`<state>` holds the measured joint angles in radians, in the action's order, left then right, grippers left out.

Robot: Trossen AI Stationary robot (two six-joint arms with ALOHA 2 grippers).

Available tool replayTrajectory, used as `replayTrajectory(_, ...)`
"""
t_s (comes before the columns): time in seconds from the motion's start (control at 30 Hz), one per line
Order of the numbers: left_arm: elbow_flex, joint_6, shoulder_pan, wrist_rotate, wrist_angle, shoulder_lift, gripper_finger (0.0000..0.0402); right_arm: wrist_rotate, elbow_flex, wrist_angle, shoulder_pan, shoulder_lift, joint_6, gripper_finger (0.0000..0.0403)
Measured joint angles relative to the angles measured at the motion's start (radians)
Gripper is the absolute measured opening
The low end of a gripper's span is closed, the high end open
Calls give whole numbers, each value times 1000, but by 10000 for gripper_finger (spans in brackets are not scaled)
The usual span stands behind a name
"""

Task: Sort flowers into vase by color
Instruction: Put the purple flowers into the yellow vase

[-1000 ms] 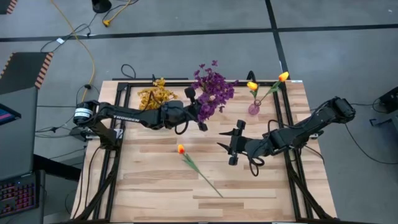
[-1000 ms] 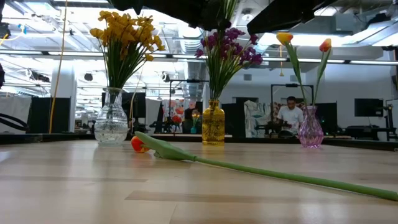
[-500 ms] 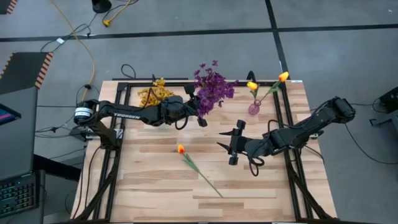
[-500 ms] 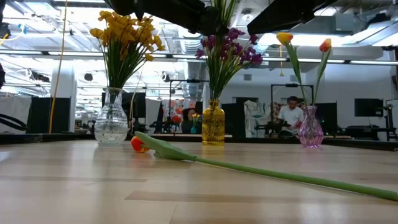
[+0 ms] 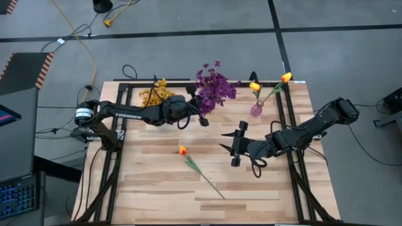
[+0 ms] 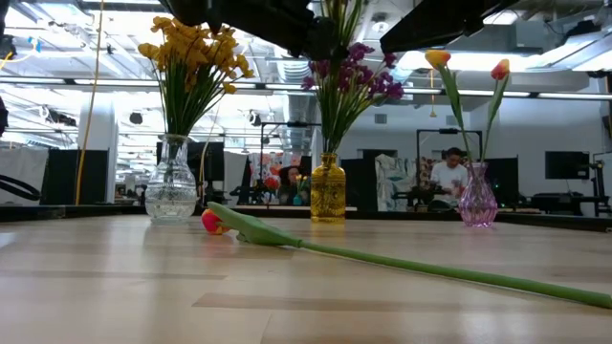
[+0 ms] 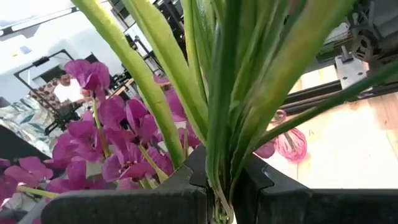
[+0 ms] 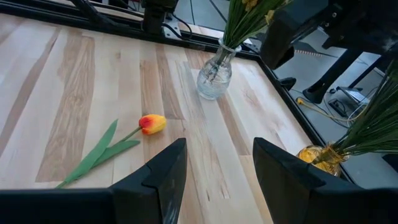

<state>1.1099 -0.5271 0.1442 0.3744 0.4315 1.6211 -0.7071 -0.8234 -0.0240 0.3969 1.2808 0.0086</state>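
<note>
One tulip (image 5: 183, 150) is left lying on the counter (image 5: 157, 182). The purple flowers (image 5: 215, 88) are held by their stems in the closed left gripper (image 5: 202, 117) at the amber vase (image 6: 328, 189); release seems due next. The right gripper (image 5: 231, 143), jaws wide, hovers near the tulip. The stem grip is shown by the left wrist view and the low view.

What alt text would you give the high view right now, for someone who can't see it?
Seen from above, the left gripper is shut on the stems of the purple flowers at the table's far edge. The right gripper hangs open near a lone tulip lying on the wood; yellow flowers and a pink vase stand nearby.
</note>
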Motion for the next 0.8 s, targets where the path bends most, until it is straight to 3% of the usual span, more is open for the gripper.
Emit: replayTrajectory(0.8, 0, 284, 41, 18, -85, 0, 18, 0, 0, 1, 0, 0, 1, 211)
